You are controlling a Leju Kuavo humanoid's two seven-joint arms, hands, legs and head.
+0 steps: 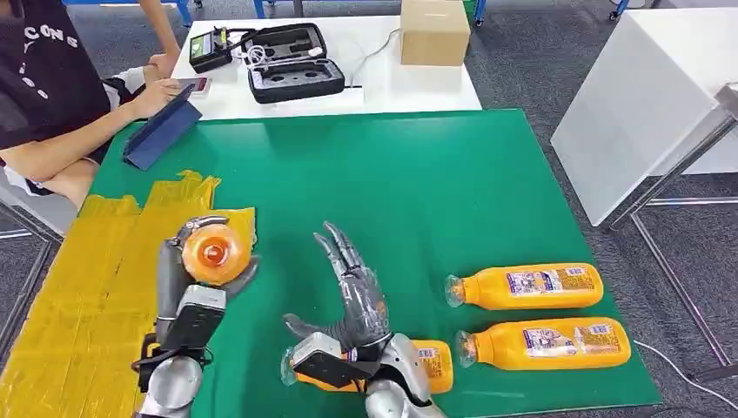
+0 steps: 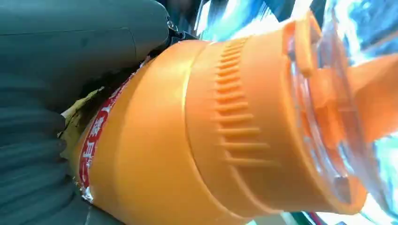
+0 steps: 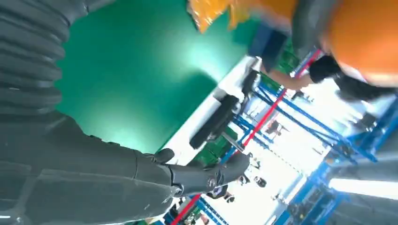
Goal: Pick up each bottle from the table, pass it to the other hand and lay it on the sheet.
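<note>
Bottle (image 1: 213, 254) sits inside left hand (image 1: 193, 287) fingers (image 1: 167, 261) (cap-end up).

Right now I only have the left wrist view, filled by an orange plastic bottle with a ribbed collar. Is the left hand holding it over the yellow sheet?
Observer: Yes, the left hand holds the orange bottle above the yellow sheet.
Operator: And the right hand?
Observer: The right hand is open, fingers spread, over the green table.
Operator: Any bottles left?
Observer: Two lie side by side at the right, and a third lies partly under the right arm.
</note>
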